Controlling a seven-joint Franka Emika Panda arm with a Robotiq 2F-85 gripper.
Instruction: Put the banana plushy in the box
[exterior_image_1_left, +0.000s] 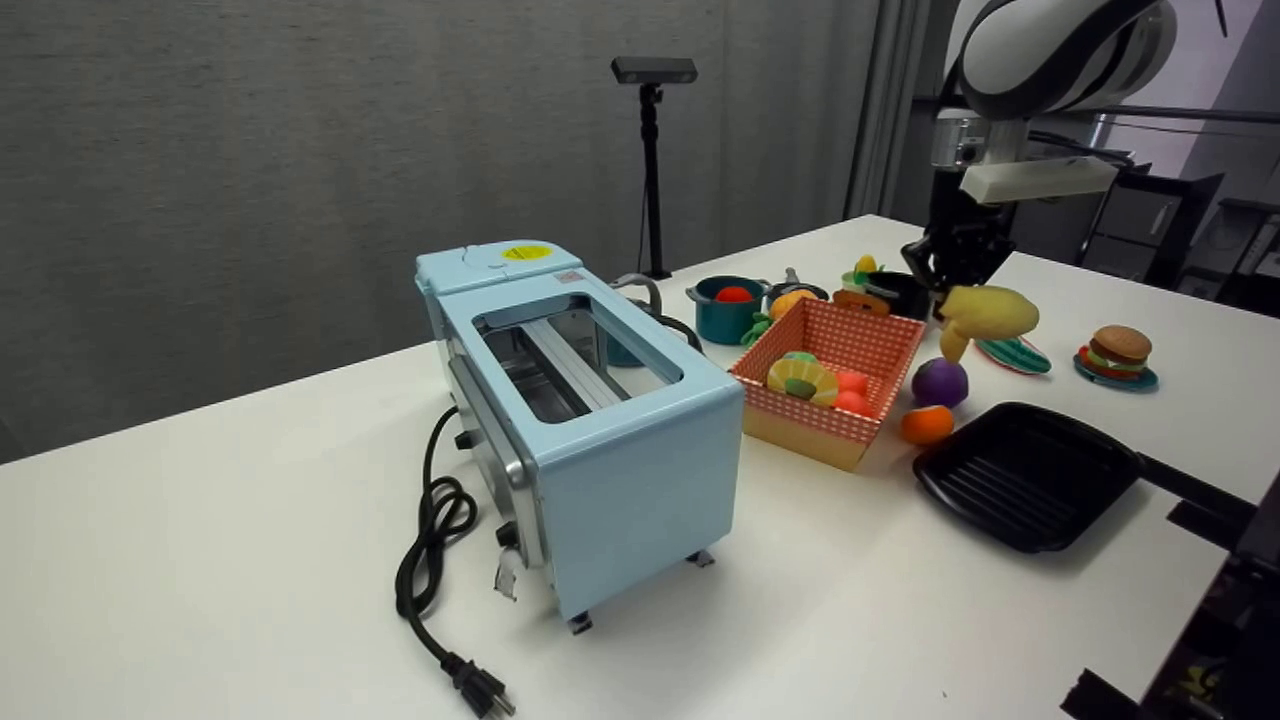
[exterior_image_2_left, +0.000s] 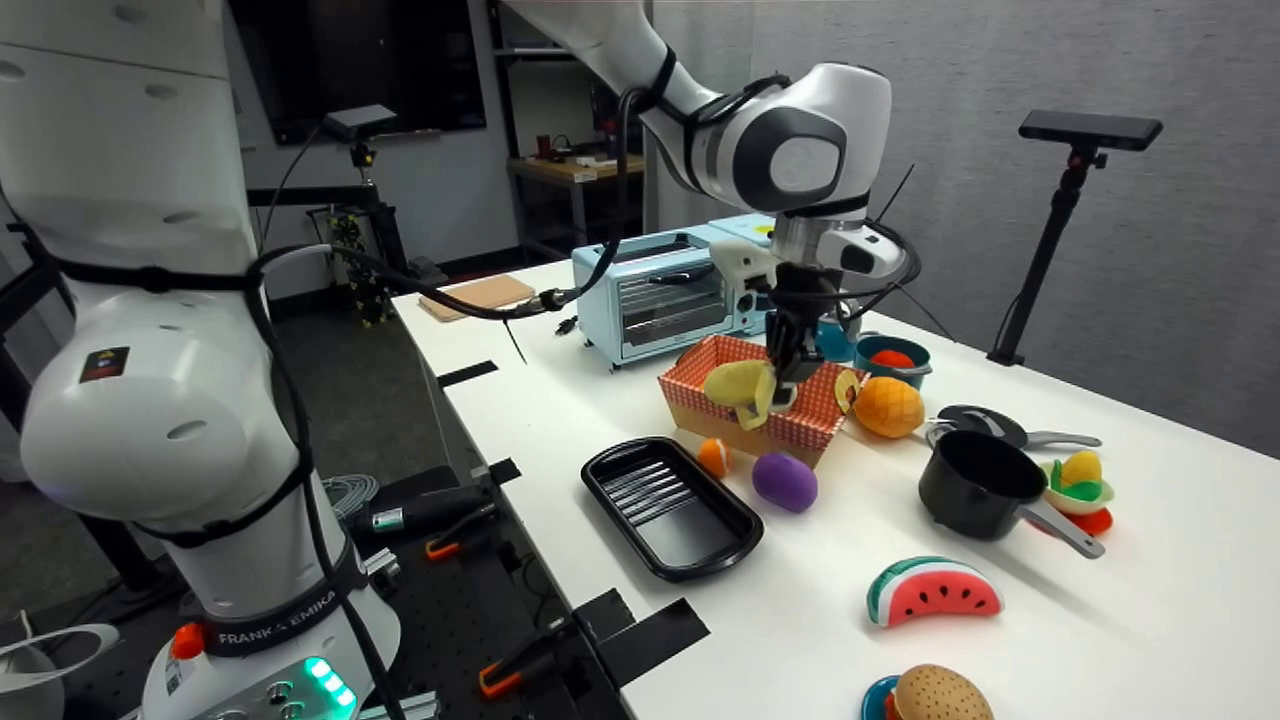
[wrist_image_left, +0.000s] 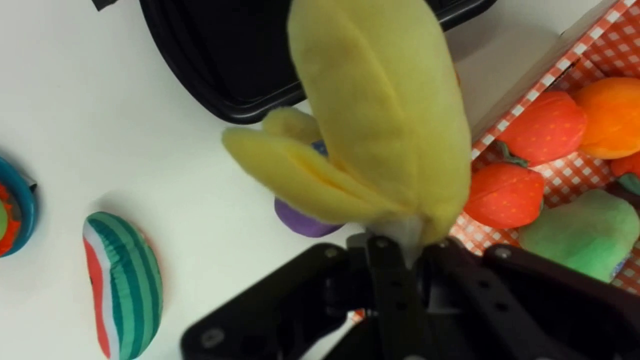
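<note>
The banana plushy (exterior_image_1_left: 988, 313) is pale yellow with a peeled flap hanging down. It also shows in an exterior view (exterior_image_2_left: 742, 384) and large in the wrist view (wrist_image_left: 382, 95). My gripper (wrist_image_left: 405, 240) is shut on one end of it and holds it above the table. The gripper shows in both exterior views (exterior_image_1_left: 940, 285) (exterior_image_2_left: 786, 385). The box (exterior_image_1_left: 905, 345) is open-topped, tan outside with a red-white checked lining, and holds several soft toys. It lies to the right in the wrist view (wrist_image_left: 550, 75). The plushy hangs beside the box's edge, over the purple toy.
A purple toy (exterior_image_2_left: 785, 481) and a small orange toy (exterior_image_2_left: 713, 457) lie beside the box. A black pan (exterior_image_2_left: 672, 508) is close by. The light-blue toaster (exterior_image_1_left: 640, 480) stands on the box's other side. Watermelon (exterior_image_2_left: 935, 590), burger (exterior_image_1_left: 1118, 350) and pots (exterior_image_2_left: 975, 485) are around.
</note>
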